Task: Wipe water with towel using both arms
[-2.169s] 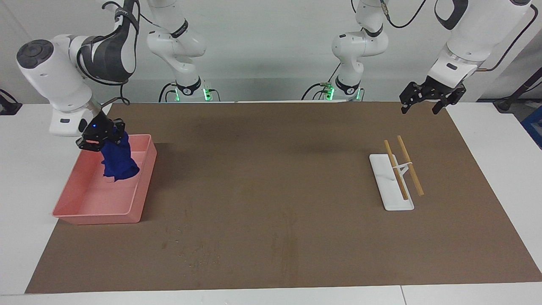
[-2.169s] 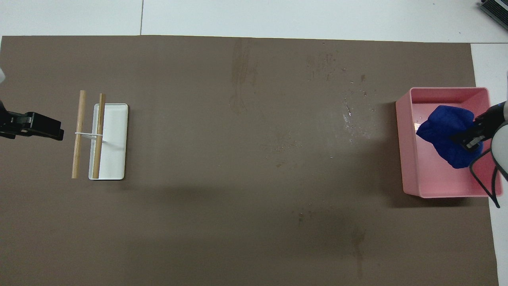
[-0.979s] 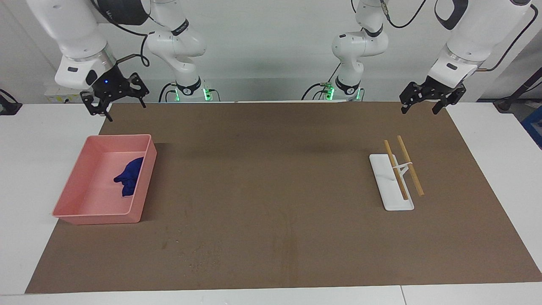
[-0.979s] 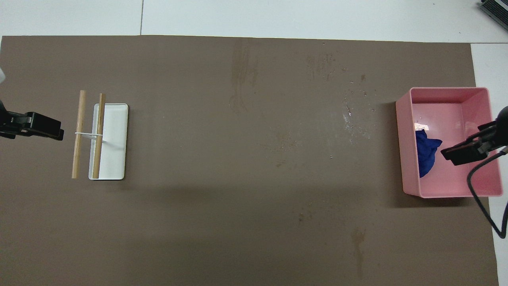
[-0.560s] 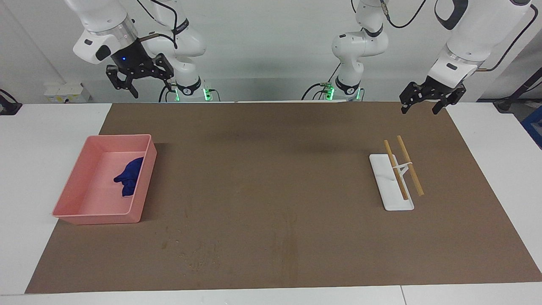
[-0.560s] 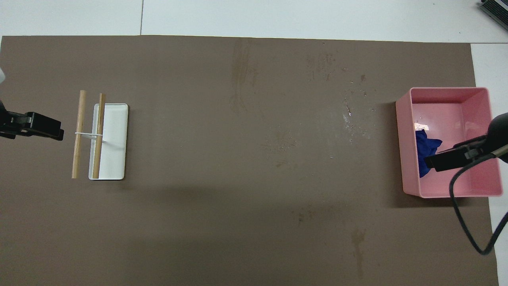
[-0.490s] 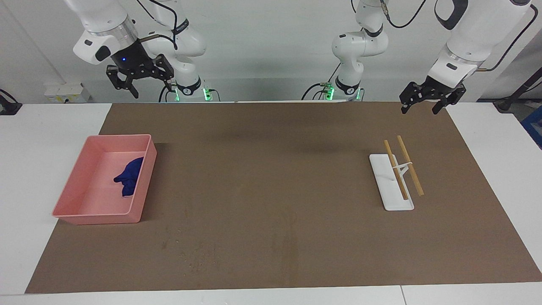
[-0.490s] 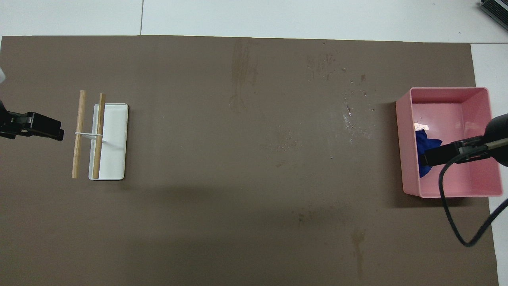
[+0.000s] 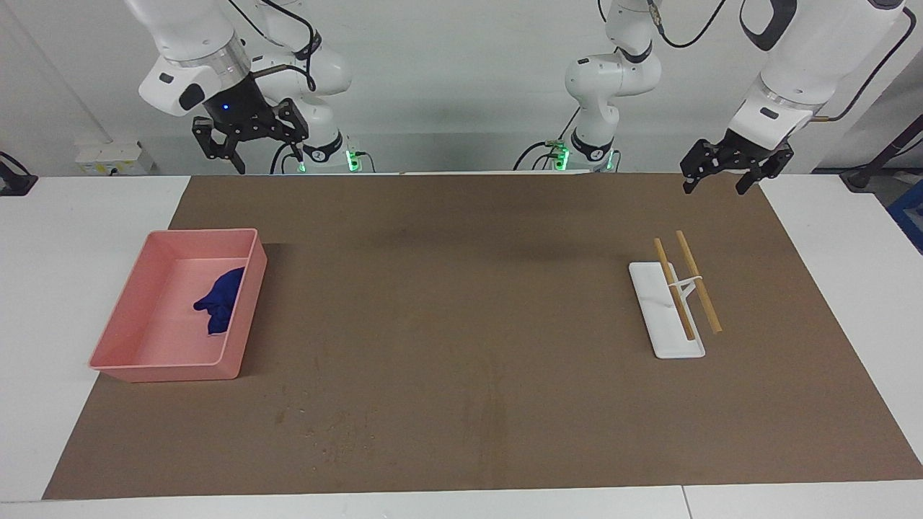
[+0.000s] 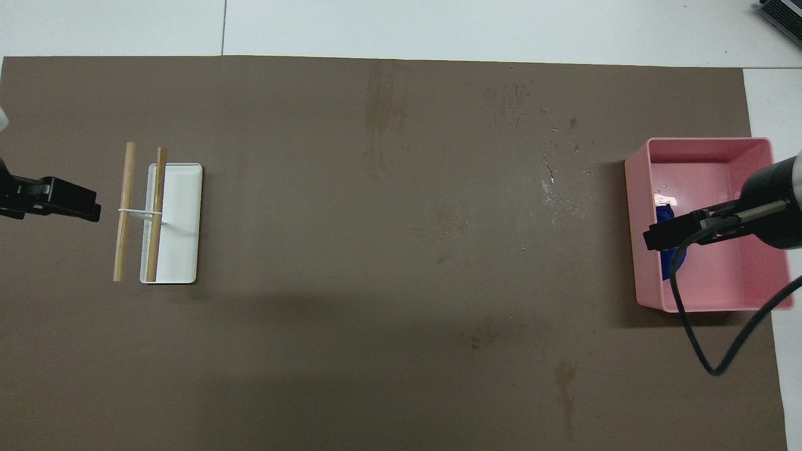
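A crumpled dark blue cloth towel (image 9: 219, 300) lies bunched in the pink plastic bin (image 9: 126, 362) at the right arm's end of the brown mat (image 9: 461, 303). Faint pale water droplets (image 10: 554, 181) glisten on the mat beside the bin. From overhead the right gripper (image 9: 249, 150) covers most of the towel; it hangs high with fingers spread, holding nothing. The left gripper (image 9: 725, 176), likewise spread and empty, waits above the mat's edge, cut off overhead. No writing is legible.
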`<state>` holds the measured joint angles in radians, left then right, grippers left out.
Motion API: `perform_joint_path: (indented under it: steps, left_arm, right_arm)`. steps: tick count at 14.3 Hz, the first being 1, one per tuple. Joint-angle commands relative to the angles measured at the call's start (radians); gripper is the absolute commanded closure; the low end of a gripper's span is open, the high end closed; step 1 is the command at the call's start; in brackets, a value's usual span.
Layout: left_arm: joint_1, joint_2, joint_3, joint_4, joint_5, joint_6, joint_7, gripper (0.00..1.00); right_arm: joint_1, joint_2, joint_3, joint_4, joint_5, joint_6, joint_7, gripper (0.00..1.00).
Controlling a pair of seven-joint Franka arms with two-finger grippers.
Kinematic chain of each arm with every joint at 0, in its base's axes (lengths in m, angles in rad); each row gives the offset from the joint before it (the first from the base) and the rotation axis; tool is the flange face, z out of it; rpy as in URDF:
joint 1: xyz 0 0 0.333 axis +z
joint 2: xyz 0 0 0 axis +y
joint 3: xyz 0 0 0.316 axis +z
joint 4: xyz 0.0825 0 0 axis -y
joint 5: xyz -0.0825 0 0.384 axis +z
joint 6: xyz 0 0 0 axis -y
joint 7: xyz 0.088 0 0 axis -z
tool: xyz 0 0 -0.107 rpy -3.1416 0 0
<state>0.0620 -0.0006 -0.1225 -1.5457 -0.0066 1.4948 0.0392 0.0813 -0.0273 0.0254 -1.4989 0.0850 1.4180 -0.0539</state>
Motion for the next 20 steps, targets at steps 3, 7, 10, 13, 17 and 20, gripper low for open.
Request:
perform_joint_path:
  steps: [3, 7, 10, 13, 17, 20]
  left_arm:
    - [-0.001, -0.029, 0.006, -0.028, -0.013, -0.002, 0.008, 0.0]
    - [-0.001, -0.029, 0.006, -0.028, -0.013, -0.002, 0.008, 0.0]
    - [-0.001, -0.029, 0.006, -0.028, -0.013, -0.002, 0.01, 0.0]
    - [-0.001, -0.027, 0.006, -0.028, -0.013, -0.002, 0.008, 0.0]
    - [-0.001, -0.029, 0.006, -0.028, -0.013, -0.002, 0.008, 0.0]
    - [-0.001, -0.029, 0.006, -0.028, -0.013, -0.002, 0.008, 0.0]
  right_arm:
    - [0.006, 0.026, -0.01, 0.023, -0.016, 0.012, 0.023, 0.0]
    - [-0.015, 0.01, -0.009, -0.02, -0.017, 0.022, 0.012, 0.0]
    - [-0.021, 0.001, -0.007, -0.034, -0.019, 0.028, 0.016, 0.0]
    - [-0.043, 0.003, 0.004, -0.034, -0.062, 0.056, 0.002, 0.0]
    - [-0.086, 0.01, 0.04, -0.017, -0.112, 0.045, -0.047, 0.0]
    - [-0.09, 0.007, 0.041, -0.024, -0.102, 0.051, -0.055, 0.0]
